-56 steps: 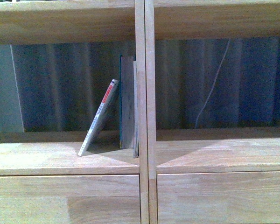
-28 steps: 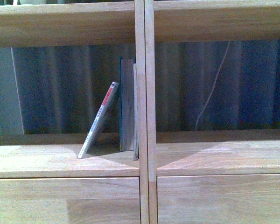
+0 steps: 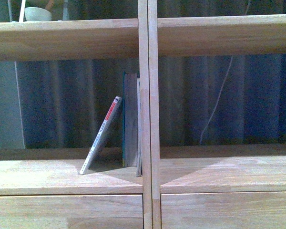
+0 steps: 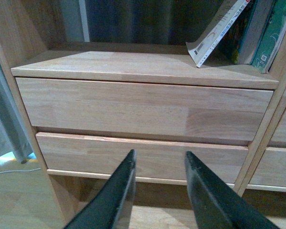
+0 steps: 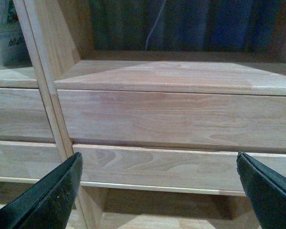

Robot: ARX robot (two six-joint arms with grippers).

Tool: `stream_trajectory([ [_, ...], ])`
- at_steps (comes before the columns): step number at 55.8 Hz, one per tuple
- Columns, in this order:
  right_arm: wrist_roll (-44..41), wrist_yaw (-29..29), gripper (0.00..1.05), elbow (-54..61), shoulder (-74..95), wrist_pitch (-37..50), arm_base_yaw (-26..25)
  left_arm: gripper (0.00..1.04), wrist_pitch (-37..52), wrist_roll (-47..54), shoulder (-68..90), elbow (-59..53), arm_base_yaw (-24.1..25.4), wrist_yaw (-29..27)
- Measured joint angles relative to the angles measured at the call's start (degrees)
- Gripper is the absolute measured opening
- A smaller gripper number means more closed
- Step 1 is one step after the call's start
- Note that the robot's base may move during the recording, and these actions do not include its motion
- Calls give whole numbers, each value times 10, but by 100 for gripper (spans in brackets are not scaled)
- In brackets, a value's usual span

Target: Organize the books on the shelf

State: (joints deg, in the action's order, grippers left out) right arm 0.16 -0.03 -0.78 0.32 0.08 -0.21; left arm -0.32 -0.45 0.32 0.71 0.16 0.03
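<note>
I am seeing three books: one leaning paperback (image 3: 101,135), one teal book (image 3: 129,119), one thinner book (image 3: 138,126); one shelf (image 3: 148,95); one bowl (image 3: 37,14).

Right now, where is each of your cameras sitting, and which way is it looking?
Front view: on my body, facing the shelf head-on at the leaning paperback and the upright teal book; no arm shows.
Left wrist view: low on the left arm, looking up past the left gripper at the drawers.
Right wrist view: low on the right arm, with wide-apart fingers, facing the right column.
Front and left wrist views share the paperback.
</note>
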Motion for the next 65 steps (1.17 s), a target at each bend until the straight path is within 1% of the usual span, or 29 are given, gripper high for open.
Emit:
stream_trajectory([
  [7,0,0,98,0,0,0,0,66,0,0,0,0,0,0],
  [8,0,0,98,0,0,0,0,68,0,0,0,0,0,0],
  [13,0,0,98,0,0,0,0,85,0,0,0,0,0,0],
  [14,0,0,98,0,0,0,0,90,0,0,0,0,0,0],
  [17,0,0,98,0,0,0,0,99,0,1,0,0,0,0],
  [19,0,0,98,0,0,0,0,97,0,1,0,0,0,0],
  [65,0,0,98,0,0,0,0,97,0,1,0,0,0,0],
])
